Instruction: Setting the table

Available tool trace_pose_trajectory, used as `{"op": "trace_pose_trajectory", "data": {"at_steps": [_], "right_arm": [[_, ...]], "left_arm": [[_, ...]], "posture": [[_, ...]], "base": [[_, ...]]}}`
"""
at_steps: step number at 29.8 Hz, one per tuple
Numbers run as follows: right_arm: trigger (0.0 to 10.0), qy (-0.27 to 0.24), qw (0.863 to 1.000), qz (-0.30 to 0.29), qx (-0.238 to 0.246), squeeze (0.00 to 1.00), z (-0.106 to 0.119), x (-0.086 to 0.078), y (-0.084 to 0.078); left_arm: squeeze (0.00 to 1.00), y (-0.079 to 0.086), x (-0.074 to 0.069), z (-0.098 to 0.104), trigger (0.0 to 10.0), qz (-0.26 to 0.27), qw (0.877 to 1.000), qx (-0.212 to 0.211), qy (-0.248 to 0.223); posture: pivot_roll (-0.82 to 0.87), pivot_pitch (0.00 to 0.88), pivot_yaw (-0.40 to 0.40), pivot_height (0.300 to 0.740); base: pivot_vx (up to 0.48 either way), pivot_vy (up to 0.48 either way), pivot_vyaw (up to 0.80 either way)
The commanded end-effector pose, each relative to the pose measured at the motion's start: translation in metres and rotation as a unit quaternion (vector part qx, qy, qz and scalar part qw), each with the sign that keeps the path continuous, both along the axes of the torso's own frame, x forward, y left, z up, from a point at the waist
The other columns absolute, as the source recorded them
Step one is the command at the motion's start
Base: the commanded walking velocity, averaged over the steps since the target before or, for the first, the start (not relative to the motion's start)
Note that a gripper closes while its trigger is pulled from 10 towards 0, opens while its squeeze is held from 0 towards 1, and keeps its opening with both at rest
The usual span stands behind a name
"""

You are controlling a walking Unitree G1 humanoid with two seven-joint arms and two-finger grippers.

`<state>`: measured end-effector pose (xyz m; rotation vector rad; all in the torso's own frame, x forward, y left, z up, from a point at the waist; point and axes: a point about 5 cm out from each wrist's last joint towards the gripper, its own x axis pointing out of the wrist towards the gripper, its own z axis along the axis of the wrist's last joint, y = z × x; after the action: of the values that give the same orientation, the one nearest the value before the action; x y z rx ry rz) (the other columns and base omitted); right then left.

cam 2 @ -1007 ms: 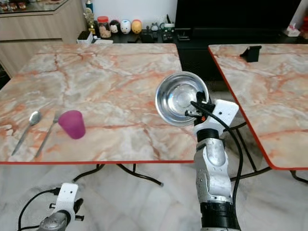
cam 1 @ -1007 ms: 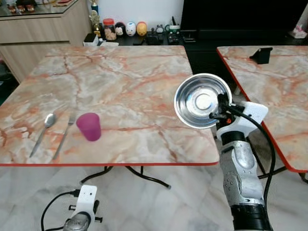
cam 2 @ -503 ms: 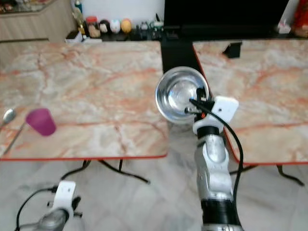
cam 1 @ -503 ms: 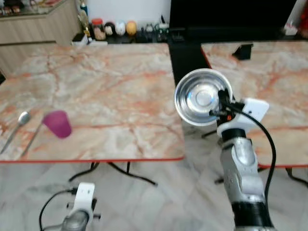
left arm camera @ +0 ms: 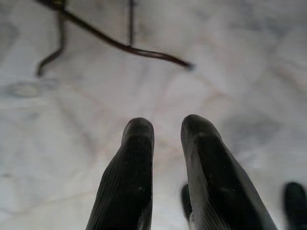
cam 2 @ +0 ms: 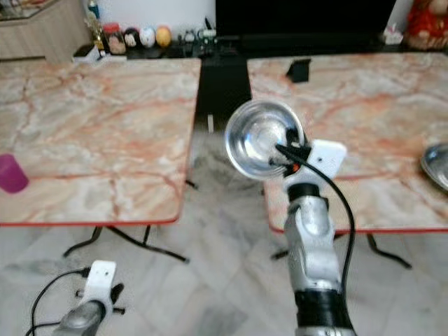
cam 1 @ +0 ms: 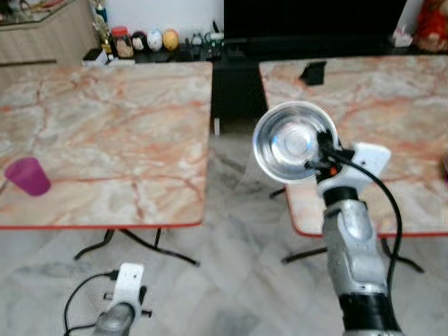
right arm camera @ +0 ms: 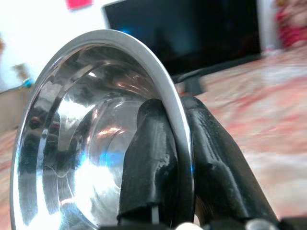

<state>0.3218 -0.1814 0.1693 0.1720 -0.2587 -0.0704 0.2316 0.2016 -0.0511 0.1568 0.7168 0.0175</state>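
Right gripper [right arm camera: 175, 158]: raised in front of the robot, over the near left corner of the right table; its two black fingers pinch the rim of the bowl, one inside and one outside.
Bowl [cam 1: 294, 143]: shiny steel, held up on edge with its hollow facing the camera, just past the near left corner of the right table.
Left gripper [left arm camera: 168, 132]: hangs low at the near left, pointing down at the floor; fingers a little apart, nothing between them.
Left table [cam 1: 105, 133]: marble-patterned top with a red edge, on the left of the scene.
Cup [cam 1: 27, 176]: purple, upright, on the left table close to its near edge, at the far left of the view.
Right table [cam 2: 364, 105]: same marble top and red edge, set apart from the left one by a narrow gap.
Black stand [cam 1: 313, 71]: small dark object at the far left part of the right table.
Plate [cam 2: 437, 165]: a metal rim showing at the right edge, on the right table; too cut off to tell more.
Floor [cam 1: 231, 273]: pale marble tiles; black table legs stand on it.
Shelf [cam 1: 154, 45]: far side, low and dark, with small jars and round figurines in a row.
Screen [cam 2: 301, 21]: large and black, behind the tables.
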Motion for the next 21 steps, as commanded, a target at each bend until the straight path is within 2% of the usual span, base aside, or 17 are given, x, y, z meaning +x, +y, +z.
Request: {"op": "trace_pose_trajectory", "data": {"at_steps": [1, 21], "right_arm": [[10.0, -0.009, 1.000, 0.010, 0.000, 0.00, 0.0051, 0.0012, 0.0058], [10.0, -0.009, 1.000, 0.014, 0.000, 0.00, 0.0106, 0.0064, 0.0049]], "left_arm": [[0.00, 0.0099, -0.0066, -0.0028, 10.0, 0.010, 1.000, 0.010, 0.013], [0.00, 0.0090, -0.0028, -0.0003, 10.0, 0.010, 1.000, 0.009, 0.005]], "posture": [[-0.06, 0.000, 0.032, 0.740], [-0.05, 0.000, 0.024, 0.740]], "base": [[0.000, -0.420, 0.00], [0.000, -0.409, 0.00]]}}
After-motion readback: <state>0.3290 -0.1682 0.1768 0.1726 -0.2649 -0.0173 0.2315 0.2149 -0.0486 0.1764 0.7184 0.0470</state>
